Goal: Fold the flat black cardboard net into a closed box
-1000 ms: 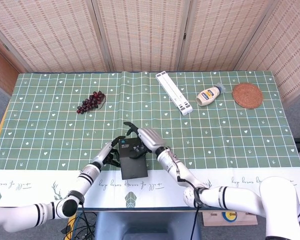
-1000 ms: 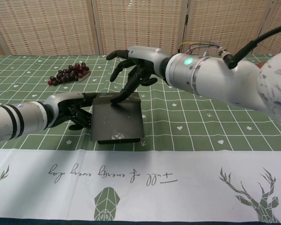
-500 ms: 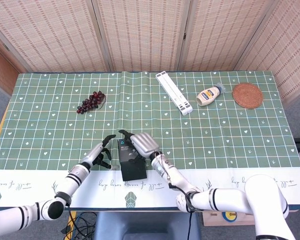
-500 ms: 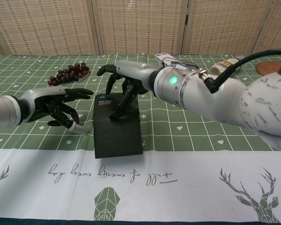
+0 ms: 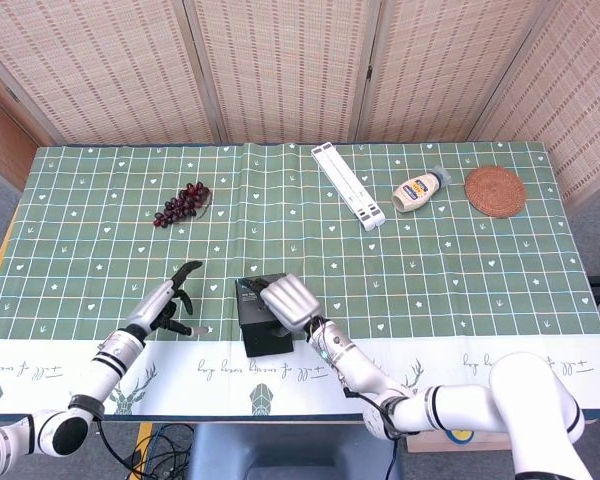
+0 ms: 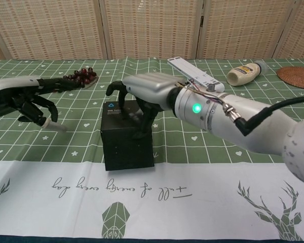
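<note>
left hand (image 6: 28, 101) drawn back leftward off the black box (image 6: 126, 139) since a second ago, fingers spread and empty, right hand (image 6: 144, 91) now lying over the box top with fingers curled down on it, box upright near the table's front edge on the green tablecloth (image 5: 430, 270)

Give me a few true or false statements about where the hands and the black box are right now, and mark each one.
1. The right hand rests on top of the black box. True.
2. The left hand grips the box. False: it is off to the side, apart from it, holding nothing.
3. The grapes lie on the box. False: they lie far back on the tablecloth.
4. The mayonnaise bottle lies on its side beside the woven coaster. True.
</note>
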`<state>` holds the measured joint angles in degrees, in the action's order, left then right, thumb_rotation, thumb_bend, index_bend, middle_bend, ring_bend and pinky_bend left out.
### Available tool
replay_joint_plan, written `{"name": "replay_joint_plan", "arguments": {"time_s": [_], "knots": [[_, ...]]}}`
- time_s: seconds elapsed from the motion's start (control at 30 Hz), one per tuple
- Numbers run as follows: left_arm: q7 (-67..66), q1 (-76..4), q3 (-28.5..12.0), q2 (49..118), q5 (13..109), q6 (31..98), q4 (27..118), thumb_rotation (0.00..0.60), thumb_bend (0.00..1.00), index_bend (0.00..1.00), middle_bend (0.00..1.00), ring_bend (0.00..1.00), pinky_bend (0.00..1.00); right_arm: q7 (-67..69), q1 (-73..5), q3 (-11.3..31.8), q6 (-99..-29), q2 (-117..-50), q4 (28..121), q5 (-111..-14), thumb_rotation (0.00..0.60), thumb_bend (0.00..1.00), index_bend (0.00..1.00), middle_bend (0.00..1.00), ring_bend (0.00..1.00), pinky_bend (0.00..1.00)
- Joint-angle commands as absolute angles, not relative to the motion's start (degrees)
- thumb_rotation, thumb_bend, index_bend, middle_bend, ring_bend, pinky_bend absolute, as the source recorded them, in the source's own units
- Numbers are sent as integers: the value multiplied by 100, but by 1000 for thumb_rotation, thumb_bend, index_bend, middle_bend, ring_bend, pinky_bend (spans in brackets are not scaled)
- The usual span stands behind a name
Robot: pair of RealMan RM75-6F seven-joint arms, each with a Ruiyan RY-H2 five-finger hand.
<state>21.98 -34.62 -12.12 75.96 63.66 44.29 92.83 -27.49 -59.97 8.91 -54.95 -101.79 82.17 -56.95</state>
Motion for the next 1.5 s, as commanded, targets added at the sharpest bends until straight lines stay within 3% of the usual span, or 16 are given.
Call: {"name": "replay_joint_plan", "arguments": {"time_s": [0.03,0.17,0.47,0.63,0.83,1.0,1.13,1.27,1.5], "knots": [[2248,-3409,-1185,7517,6468,4472,9325,600,91,0,0,518,907,-2938,-5932,713,-5604,-10328,7984,-5917,600,0,162,289,662,992],[2354,-3363,-1158,7412,6577,4471,9376,600,91,0,0,516,906,-3094,-5890,559,-5746,-10522,7589,-6334,600,33,217,294,672,992],[2518,-3333,-1129,7359,6757,4493,9390,600,91,0,0,515,905,-3001,-5724,429,-5911,-10846,6909,-7060,600,298,378,411,711,992],[2528,-3338,-1121,7322,6795,4502,9418,600,91,0,0,515,905,-2998,-5637,473,-5929,-10842,6881,-7206,600,315,384,415,712,992],[2274,-3255,-1079,7269,7013,4860,9444,600,91,0,0,503,871,-2869,-5406,512,-6340,-10563,7235,-7589,600,315,349,327,676,992],[1446,-2991,-967,7293,7515,5854,9365,600,91,0,0,445,814,-2774,-4948,417,-6959,-9803,8029,-7929,600,325,248,325,592,960],[972,-2777,-867,7272,7742,6413,9359,600,91,0,0,347,792,-2857,-4512,349,-7321,-8991,8823,-7905,600,328,238,325,538,873],[482,-2565,-765,7210,7856,6848,9371,600,91,5,0,286,669,-2916,-4038,202,-7626,-8135,9501,-7820,600,331,238,325,504,817],[-455,-2140,-603,7073,7877,7535,9324,600,91,63,4,250,586,-2472,-3190,-160,-8057,-6859,10185,-7790,600,335,238,325,465,761]]}}
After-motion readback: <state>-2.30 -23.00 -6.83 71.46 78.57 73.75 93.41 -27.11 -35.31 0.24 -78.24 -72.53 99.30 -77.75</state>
